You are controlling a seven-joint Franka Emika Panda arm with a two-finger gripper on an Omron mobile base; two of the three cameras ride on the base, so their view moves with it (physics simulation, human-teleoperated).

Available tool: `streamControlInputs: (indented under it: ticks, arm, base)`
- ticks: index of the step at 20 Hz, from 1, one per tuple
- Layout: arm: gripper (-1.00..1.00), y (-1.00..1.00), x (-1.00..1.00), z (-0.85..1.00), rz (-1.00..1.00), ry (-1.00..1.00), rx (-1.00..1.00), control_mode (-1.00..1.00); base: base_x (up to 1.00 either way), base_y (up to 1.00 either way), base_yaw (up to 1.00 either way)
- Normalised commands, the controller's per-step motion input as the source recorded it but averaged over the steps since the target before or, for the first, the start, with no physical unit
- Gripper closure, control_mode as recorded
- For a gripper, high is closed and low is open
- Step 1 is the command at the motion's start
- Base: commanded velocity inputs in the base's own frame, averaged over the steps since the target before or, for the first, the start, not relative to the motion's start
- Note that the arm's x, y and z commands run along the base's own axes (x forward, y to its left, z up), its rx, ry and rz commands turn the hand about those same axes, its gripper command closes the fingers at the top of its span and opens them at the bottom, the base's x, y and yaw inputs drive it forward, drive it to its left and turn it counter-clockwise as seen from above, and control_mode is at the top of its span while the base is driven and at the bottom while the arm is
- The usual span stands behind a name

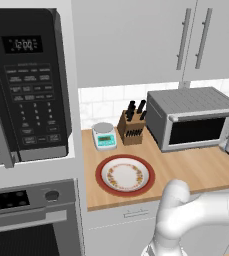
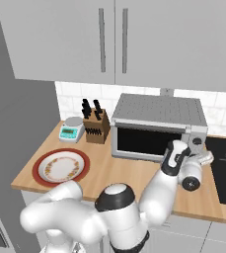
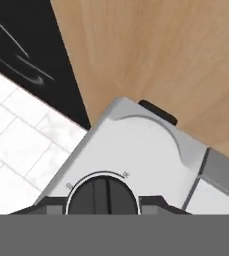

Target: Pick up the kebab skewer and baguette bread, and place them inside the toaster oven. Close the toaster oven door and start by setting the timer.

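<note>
Overhead, grey cabinets (image 2: 114,39) above wooden counter (image 1: 196,170).

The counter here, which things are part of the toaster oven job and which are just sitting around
Part of the job:
toaster oven
toaster oven door, closed
timer knob
gripper, on the knob

Just sitting around:
plate
kitchen scale
knife block
microwave
stovetop

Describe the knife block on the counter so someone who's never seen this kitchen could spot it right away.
Find the wooden counter under the white wall cabinets. Left of the silver toaster oven, against the tiled wall, stands the knife block. It is tan wood with black handles sticking up, unlike the small white scale to its left.
</note>
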Motion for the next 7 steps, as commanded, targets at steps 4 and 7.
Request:
streamControlInputs:
  ticks: [4,7]
  arm:
    - [1.00,0.00,-0.05,-0.09,-0.06,0.01,0.51,-1.00]
    - [1.00,0.00,-0.09,-0.13,-0.06,0.00,0.52,-1.00]
  base:
    - [0.00,0.00,0.00]
    - [0.00,0.00,0.00]
